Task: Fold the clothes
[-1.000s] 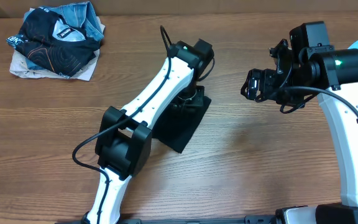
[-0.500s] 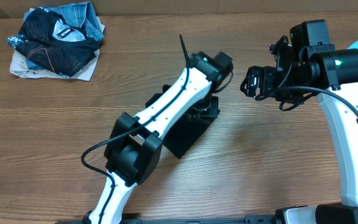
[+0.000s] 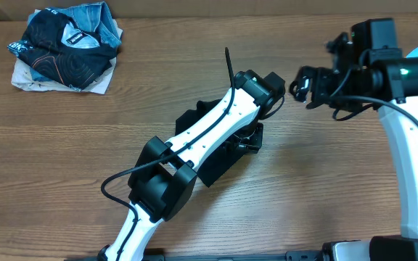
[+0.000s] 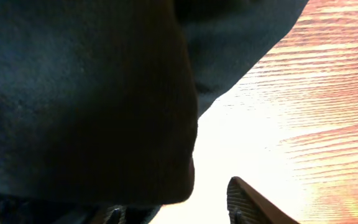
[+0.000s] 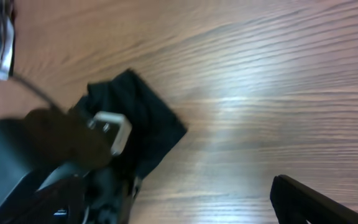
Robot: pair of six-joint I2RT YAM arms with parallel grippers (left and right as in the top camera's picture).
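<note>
Overhead: one black shirt (image 3: 220, 161) lies mid-tabletop (image 3: 325, 181) under the left gripper (image 3: 247, 140) (its grip cannot be told). One right gripper (image 3: 303, 83) gapes empty; one clothes pile (image 3: 65, 47) sits far left.

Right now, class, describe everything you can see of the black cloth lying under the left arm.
The black cloth is plain, soft, matte fabric, folded into a compact, roughly rectangular bundle. It lies askew on the wooden table, near its middle. The left arm crosses over it and hides its centre, so only its edges and corners show. In the left wrist view it fills most of the picture, close to the camera. No label or print is visible.
</note>
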